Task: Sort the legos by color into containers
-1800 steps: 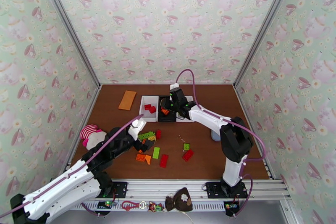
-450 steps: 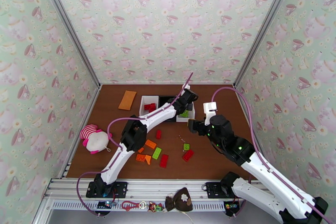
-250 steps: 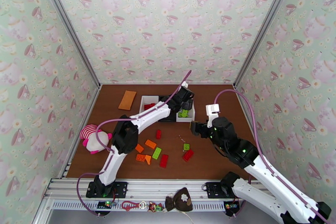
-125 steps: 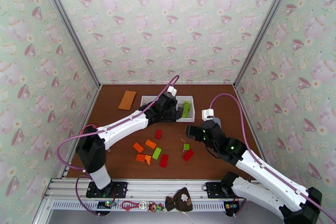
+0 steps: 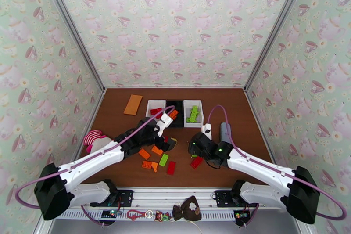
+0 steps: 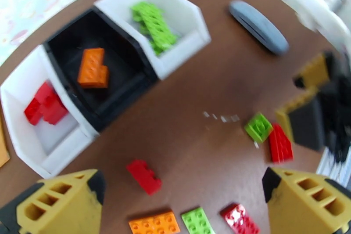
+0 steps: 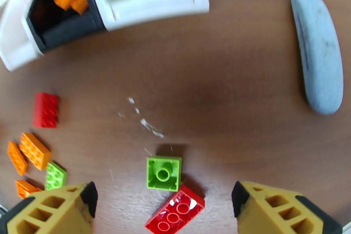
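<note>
Hovering on the near side of the black bin [image 5: 179, 121], the left gripper [image 6: 180, 182] stands with jaws spread wide and grips nothing. Loose legos [image 5: 163, 159] in red, orange and green lie on the table [image 5: 237, 112] beneath it. The right gripper [image 7: 163, 195], nearer the arms than the black bin and to its right, is likewise wide apart and empty, poised over a green square brick [image 7: 163, 173] with a red brick [image 7: 175, 210] just beside it. Inside the black bin lies an orange brick [image 6: 93, 69]. The left-hand white bin [image 6: 57, 160], against its left side, holds red bricks [image 6: 44, 105] — the right-hand white bin [image 6: 184, 55], against its right side, green ones [image 6: 153, 26].
</note>
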You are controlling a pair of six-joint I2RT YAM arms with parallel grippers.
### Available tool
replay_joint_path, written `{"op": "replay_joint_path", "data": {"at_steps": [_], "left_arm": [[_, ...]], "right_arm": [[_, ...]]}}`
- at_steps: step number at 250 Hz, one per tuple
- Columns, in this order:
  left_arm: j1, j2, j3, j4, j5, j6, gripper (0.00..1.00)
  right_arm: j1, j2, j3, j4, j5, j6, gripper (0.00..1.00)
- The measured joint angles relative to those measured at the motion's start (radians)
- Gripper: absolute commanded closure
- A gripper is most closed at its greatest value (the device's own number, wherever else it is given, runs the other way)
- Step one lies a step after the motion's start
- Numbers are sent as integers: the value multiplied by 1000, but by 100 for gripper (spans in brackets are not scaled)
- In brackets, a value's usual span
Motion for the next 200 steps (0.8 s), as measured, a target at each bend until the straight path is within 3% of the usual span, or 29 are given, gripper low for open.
{"op": "replay_joint_path", "data": {"at_steps": [79, 200], "left_arm": [[-5, -180, -94, -7, 235, 154, 0], [-6, -106, -132, 27, 302, 214, 0]], "right_arm": [[6, 154, 64, -8, -43, -6, 15], [-43, 328, 114, 16, -119, -45, 26]]}}
